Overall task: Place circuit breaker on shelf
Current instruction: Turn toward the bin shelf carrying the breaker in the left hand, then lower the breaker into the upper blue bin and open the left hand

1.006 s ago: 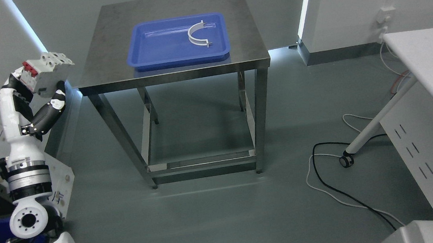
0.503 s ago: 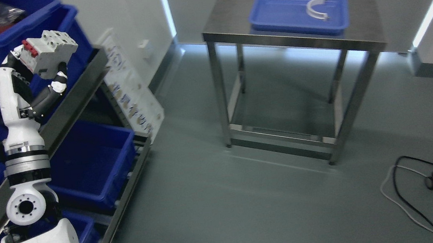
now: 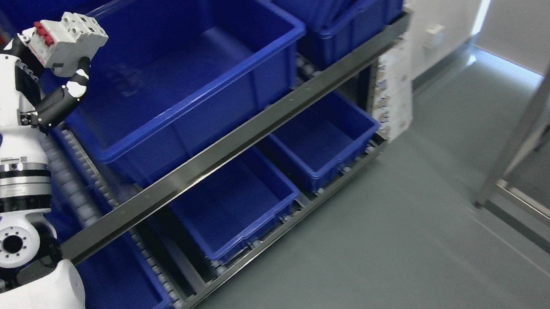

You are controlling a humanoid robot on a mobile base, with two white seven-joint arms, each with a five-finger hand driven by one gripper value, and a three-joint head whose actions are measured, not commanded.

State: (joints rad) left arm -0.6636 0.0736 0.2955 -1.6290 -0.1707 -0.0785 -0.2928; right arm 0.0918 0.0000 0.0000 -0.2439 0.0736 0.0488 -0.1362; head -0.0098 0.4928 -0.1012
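Observation:
A white circuit breaker [image 3: 70,42] with red switches at one end is held up at the upper left of the head view. My left hand [image 3: 51,69] is shut on it, black fingers curled under and behind its body. The arm rises from the bottom left edge. The shelf [image 3: 234,143] is a metal rack with a dark rail running diagonally across the picture. A large empty blue bin [image 3: 189,87] sits on its upper level, just right of and below the breaker. My right arm does not show.
Three smaller blue bins [image 3: 240,207] [image 3: 323,138] stand on the lower level, and more blue bins [image 3: 336,0] at the top. A white printed panel [image 3: 394,89] leans at the rack's end. The steel table's leg [image 3: 526,127] crosses the right edge above grey floor.
The camera has swung left: the tray and most of the table have left the picture and the shelf with its bins now fills it. The left hand still holds the breaker raised in the same pose.

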